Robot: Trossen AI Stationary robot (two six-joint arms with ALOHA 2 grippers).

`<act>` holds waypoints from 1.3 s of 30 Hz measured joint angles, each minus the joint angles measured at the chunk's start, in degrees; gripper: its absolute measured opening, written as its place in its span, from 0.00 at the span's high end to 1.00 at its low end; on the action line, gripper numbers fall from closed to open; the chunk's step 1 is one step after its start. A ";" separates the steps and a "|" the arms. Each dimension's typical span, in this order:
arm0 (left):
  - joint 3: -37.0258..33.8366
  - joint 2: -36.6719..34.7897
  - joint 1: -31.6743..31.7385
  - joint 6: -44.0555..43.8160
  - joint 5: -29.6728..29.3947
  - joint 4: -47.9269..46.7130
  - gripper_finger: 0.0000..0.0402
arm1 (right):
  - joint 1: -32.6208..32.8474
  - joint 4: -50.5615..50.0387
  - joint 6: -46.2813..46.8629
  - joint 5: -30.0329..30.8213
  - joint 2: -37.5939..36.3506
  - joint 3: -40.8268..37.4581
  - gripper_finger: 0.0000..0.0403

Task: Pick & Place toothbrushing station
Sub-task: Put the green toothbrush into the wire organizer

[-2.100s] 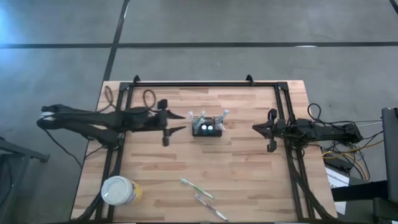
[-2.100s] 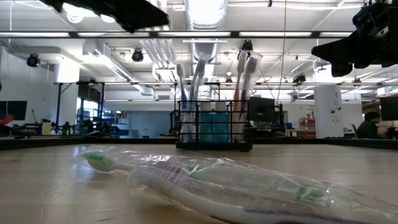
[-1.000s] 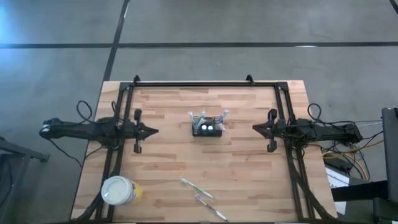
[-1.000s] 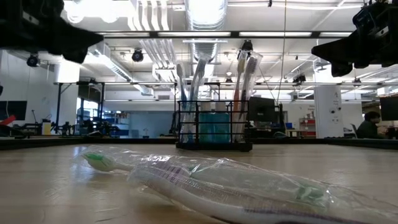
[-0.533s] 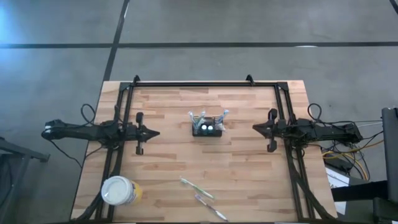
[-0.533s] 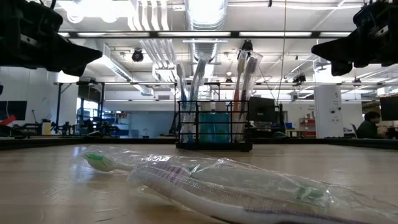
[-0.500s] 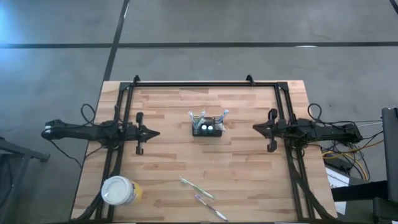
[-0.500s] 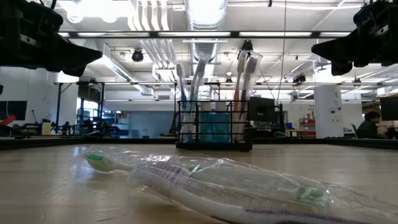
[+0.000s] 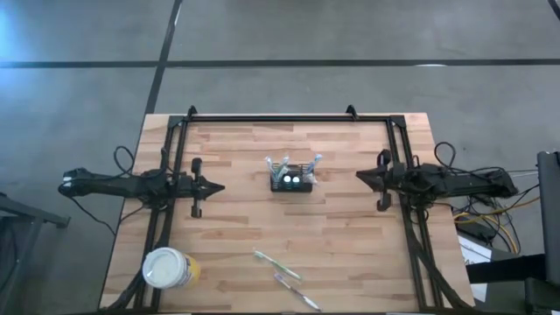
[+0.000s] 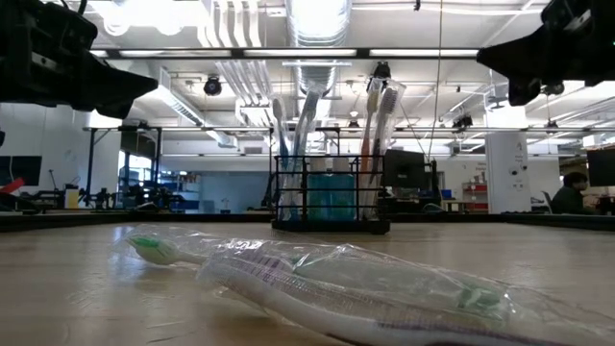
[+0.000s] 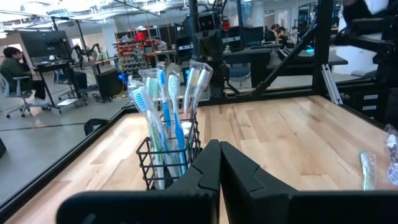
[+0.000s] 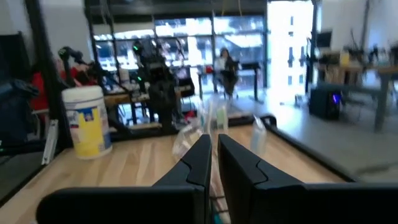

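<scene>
High view: station (image 9: 291, 178) stands upright mid-bench (image 9: 350, 245), brushes in it. Left claw (image 9: 216, 185) hangs well to its left, right claw (image 9: 360, 178) well to its right; neither touches it. 2 wrapped brushes (image 9: 286, 276) and a tub (image 9: 165, 268) lie nearer the front edge.

Low view: station sits flat, nothing gripping it.

Left wrist view: fingers (image 11: 208, 168) pressed together, empty, pointing at the station.

Right wrist view: fingers (image 12: 205, 155) nearly together, empty.

Judgement: picking under way. Next move calls for the right claw to spread, close in and grip a wrapped brush on the table.
</scene>
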 joint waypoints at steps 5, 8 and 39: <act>-0.02 0.00 0.00 -0.18 0.00 -0.41 0.99 | 0.02 -0.07 4.77 2.01 10.49 3.88 0.93; -0.02 0.00 0.00 -0.77 0.00 -1.31 0.99 | 0.02 0.81 6.21 2.27 17.13 6.57 0.93; 0.07 0.07 0.00 -8.62 -0.66 -3.39 0.99 | 14.98 -1.20 9.06 4.13 73.45 48.54 0.93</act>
